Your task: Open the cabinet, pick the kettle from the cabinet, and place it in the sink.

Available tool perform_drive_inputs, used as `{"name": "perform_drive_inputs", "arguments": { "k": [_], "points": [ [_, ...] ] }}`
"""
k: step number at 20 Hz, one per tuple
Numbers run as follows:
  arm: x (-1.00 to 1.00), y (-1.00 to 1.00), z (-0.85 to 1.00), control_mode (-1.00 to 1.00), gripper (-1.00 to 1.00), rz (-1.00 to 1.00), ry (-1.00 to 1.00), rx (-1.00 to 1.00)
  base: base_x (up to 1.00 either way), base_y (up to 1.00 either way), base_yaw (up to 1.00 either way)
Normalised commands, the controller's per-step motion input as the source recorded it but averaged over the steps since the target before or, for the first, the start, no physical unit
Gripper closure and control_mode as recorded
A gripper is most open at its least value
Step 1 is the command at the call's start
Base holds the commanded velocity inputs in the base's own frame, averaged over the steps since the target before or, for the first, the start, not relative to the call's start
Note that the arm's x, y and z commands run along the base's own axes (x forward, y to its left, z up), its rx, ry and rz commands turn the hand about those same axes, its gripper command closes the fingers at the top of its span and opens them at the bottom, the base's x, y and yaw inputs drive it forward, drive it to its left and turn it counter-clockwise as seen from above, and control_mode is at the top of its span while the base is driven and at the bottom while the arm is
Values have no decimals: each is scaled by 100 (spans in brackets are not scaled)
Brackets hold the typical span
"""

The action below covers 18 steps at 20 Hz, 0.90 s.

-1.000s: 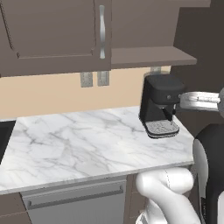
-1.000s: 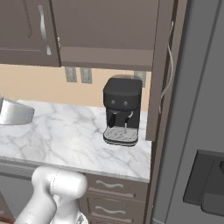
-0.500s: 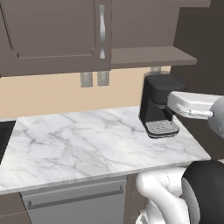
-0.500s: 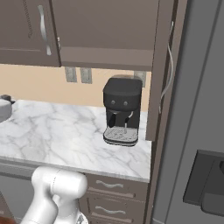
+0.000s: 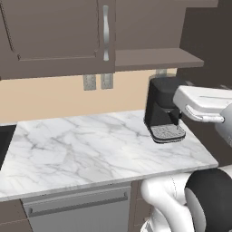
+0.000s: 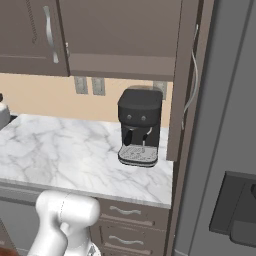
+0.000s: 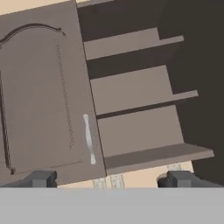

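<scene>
while the dark two-finger gripper (image 7: 108,180) gapes wide and empty, the dark brown wall cabinet (image 7: 131,92) stands open on its right, brown shelves bare.

The left base view looks forward and down from behind the arm, over the marble table (image 5: 90,145) toward the cabinet (image 5: 54,36) at 12 o'clock, with the coffee machine (image 5: 161,106) at 2 o'clock; the right base view faces the same table (image 6: 65,155) from the other side, sharing the coffee machine (image 6: 140,125) and cabinet (image 6: 120,35); the hand view sits close, tilted upward at the cabinet's shelves (image 7: 140,127) and closed door (image 7: 43,96).
</scene>
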Motion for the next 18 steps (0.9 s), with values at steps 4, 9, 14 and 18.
{"name": "perform_drive_inputs", "arguments": {
  "k": [4, 9, 14, 18],
  "points": [
    [33, 22, 0, -100, -100, 9, -13, -4, 0, 0, 0],
    [29, 25, 0, -100, -100, 2, -10, -8, 0, 0, 0],
    [31, 8, 0, -100, -100, 0, -5, -10, 0, 0, 0],
    [36, 1, 0, -100, -100, 0, -1, -5, 0, 0, 0]
  ]
}}
